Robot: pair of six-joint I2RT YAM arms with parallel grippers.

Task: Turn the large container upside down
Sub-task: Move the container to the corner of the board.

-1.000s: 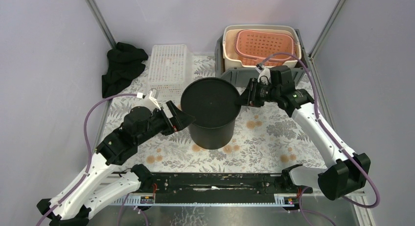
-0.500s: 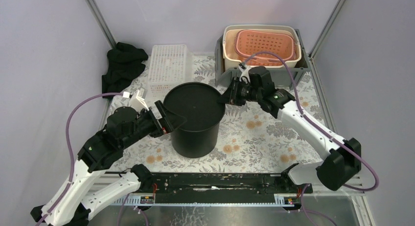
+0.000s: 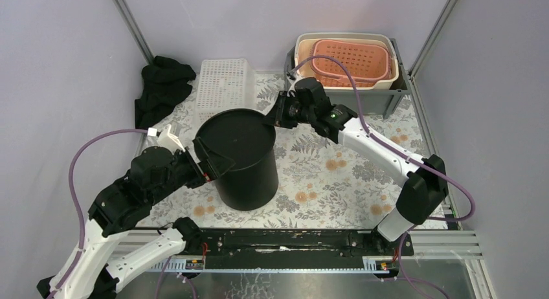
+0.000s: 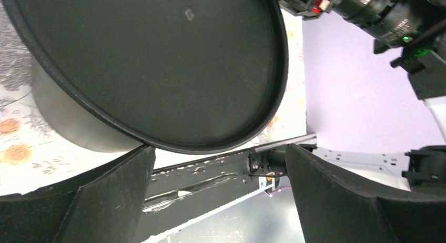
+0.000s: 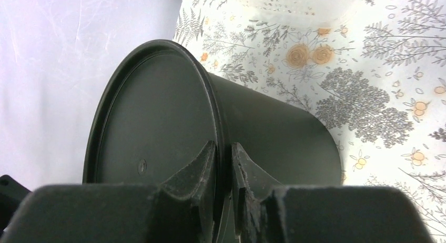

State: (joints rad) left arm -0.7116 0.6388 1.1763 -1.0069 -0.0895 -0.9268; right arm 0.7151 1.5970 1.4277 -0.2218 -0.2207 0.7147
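While container (image 3: 248,173) stands, right hand (image 5: 223,151) pinches.

Left arm (image 3: 123,202): elbow bent, forearm angled up-right. Left gripper (image 3: 218,162): fingers spread wide at near rim of container (image 3: 249,179); contact not determinable. Right arm (image 3: 379,147): stretched across toward centre. Right gripper (image 3: 269,117): fingers pinched on far rim.

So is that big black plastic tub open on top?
Closed: the black tub shows a solid flat disc on top, rim pinched by right gripper. Lid or base: cannot tell.
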